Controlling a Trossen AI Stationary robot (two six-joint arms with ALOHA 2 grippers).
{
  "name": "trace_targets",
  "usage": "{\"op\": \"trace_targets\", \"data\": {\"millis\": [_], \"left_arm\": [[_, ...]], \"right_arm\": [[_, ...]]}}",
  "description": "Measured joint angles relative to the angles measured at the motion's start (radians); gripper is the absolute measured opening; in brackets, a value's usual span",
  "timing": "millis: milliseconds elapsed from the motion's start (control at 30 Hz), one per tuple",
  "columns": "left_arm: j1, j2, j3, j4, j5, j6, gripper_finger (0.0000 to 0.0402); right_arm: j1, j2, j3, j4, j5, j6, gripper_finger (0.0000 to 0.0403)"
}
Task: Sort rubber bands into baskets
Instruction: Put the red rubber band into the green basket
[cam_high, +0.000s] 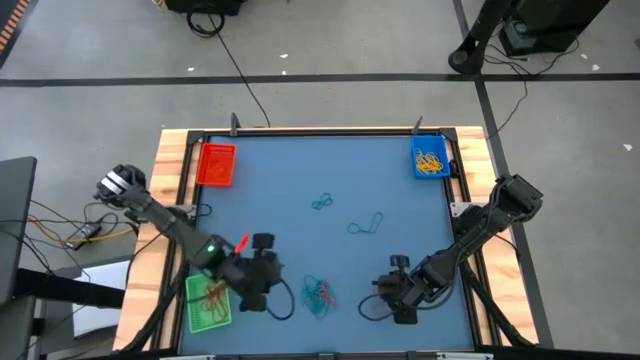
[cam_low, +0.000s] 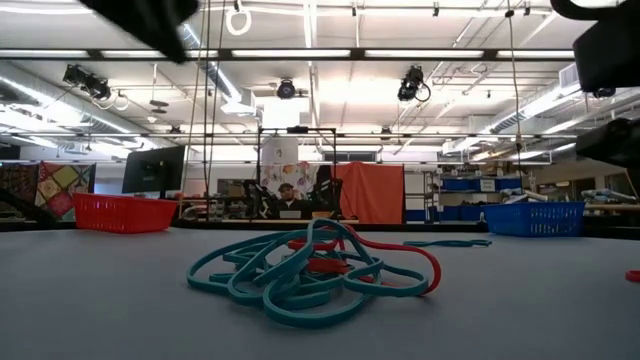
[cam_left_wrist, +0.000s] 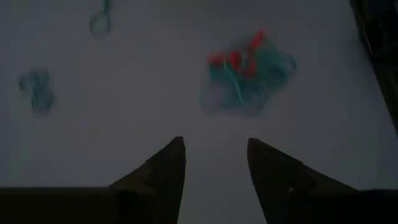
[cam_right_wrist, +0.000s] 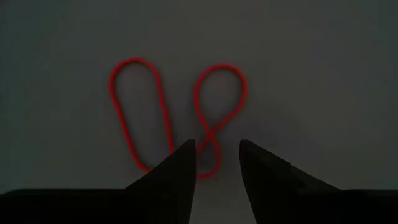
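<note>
While open, right gripper (cam_right_wrist: 217, 155) over red rubber band (cam_right_wrist: 214, 106)

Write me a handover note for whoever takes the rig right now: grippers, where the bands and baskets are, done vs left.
Left gripper: open, empty, over the mat near the green basket, facing the teal-and-red tangle.
Right gripper: open, empty, low over a twisted red band at the near right of the table.
Baskets: red basket far left, looks empty; blue basket far right, holds yellow bands; green basket near left, holds a few bands.
Done: some bands already in the blue and green baskets.
Left: the tangle, the red band, two loose teal bands mid-table.
</note>
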Motion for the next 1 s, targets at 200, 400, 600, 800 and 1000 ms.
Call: {"op": "trace_targets", "data": {"millis": [200,400,600,800,1000], "left_arm": [[0.11,0.0,-0.087,0.258,0.011,0.202,0.0176],[0.182,0.001,-0.218,0.596,0.144,0.332,0.0176],[0.214,0.001,-0.357,0.915,0.17,0.389,0.0177],[0.229,0.001,-0.466,1.14,0.213,0.386,0.0177],[0.229,0.001,-0.488,1.178,0.208,0.342,0.0177]], "right_arm": [[0.012,0.0,-0.014,-0.006,-0.015,0.054,0.0133],[0.021,0.0,-0.014,-0.002,-0.012,0.13,0.011],[0.035,0.0,-0.014,0.038,0.024,0.193,0.0053],[0.039,0.0,-0.013,0.063,0.058,0.194,0.001],[0.038,0.0,-0.014,0.053,0.038,0.189,0.0034]]}}
